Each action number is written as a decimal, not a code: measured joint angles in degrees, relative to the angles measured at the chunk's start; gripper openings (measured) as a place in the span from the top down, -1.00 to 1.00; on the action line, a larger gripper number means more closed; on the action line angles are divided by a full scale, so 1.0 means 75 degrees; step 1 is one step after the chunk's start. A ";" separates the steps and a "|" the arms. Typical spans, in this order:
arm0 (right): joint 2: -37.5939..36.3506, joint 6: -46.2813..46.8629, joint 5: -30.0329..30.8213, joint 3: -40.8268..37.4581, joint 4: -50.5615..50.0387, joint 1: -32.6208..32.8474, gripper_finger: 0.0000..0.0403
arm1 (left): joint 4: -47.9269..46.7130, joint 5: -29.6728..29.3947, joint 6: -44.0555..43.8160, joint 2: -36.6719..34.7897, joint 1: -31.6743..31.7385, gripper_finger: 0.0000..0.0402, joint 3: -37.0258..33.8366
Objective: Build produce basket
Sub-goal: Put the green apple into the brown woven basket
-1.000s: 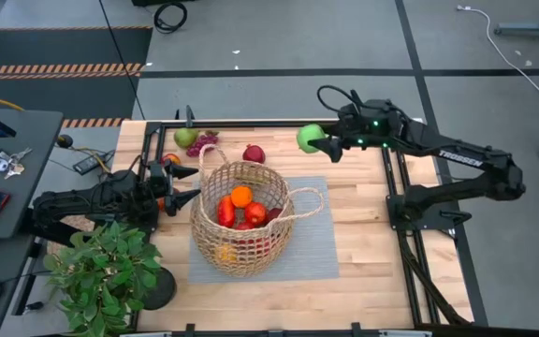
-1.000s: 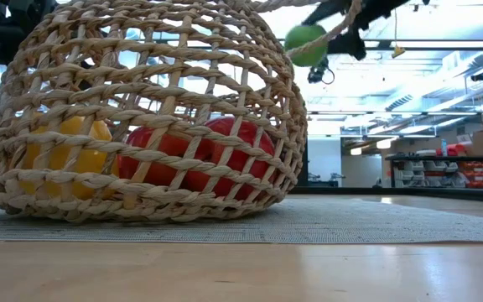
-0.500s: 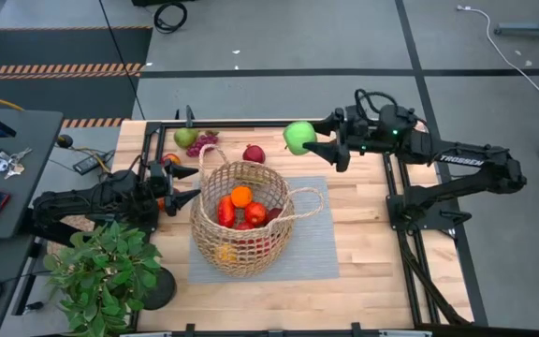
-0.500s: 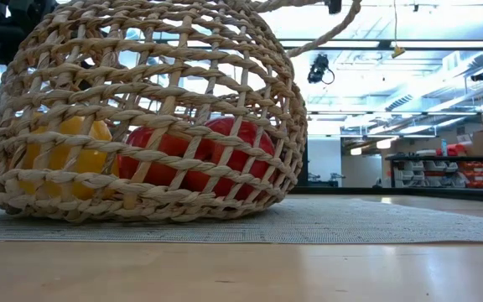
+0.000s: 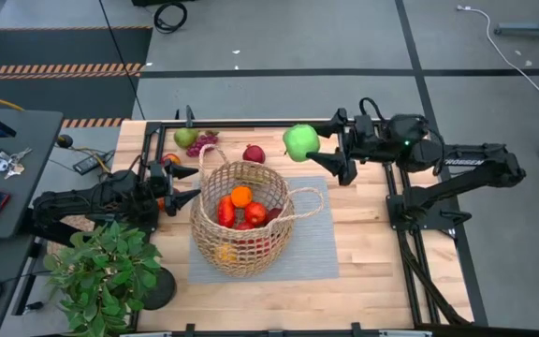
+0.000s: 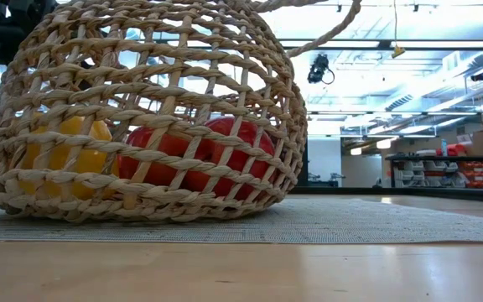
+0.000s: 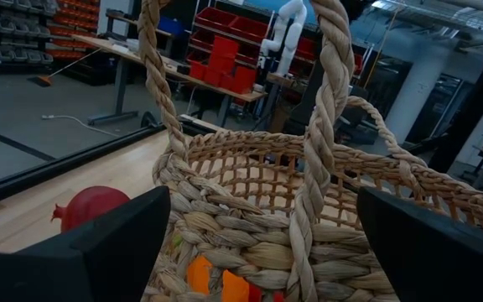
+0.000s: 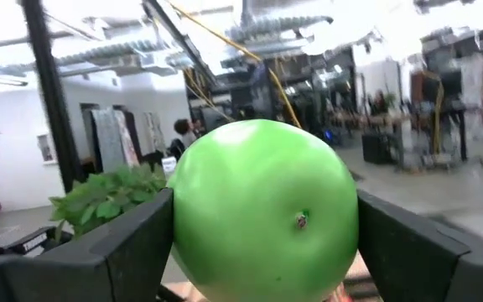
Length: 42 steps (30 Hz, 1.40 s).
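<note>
The basket (image 5: 243, 217) on the grey mat already holds several red, orange and yellow pieces. The right gripper (image 5: 324, 152) clasps a green apple (image 5: 300, 142) raised beyond the rim (not yet over it). The left gripper (image 5: 178, 199) waits open beside the basket; a pear (image 5: 185, 138), grapes (image 5: 204, 142) and a maroon piece (image 5: 254, 153) remain on the table.

Bright, even overhead light; right wrist view's background glares, slightly blurred.

basket (image 5: 241, 217) mouth open above, loop handles (image 5: 305, 204) flanking it, leafy plant (image 5: 101, 271) seemingly crowding the left side
</note>
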 joint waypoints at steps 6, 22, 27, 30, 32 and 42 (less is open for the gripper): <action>0.0637 -0.1405 0.0938 0.0001 0.0716 0.0751 -0.69 | 0.0002 -0.0003 0.0003 0.0000 -0.0001 -0.94 0.0000; 0.3054 -0.3568 0.2236 0.1956 -0.1083 0.1463 -0.69 | 0.0000 -0.0002 0.0002 0.0000 0.0000 -0.94 0.0000; 0.3881 -0.3719 0.2630 0.2697 -0.2318 0.1502 -0.69 | 0.0000 0.0000 -0.0002 0.0000 0.0000 -0.94 0.0000; 0.4402 -0.3399 0.2696 0.3350 -0.3268 0.1444 -0.69 | 0.0000 0.0000 0.0001 0.0000 0.0002 -0.94 0.0000; 0.4765 -0.3305 0.2662 0.3753 -0.3794 0.1403 -0.69 | 0.0003 0.0000 0.0001 0.0000 0.0000 -0.94 0.0000; 0.6101 -0.3482 0.2407 0.5267 -0.4964 0.1330 -0.69 | 0.0003 -0.0003 0.0001 0.0000 -0.0001 -0.94 0.0000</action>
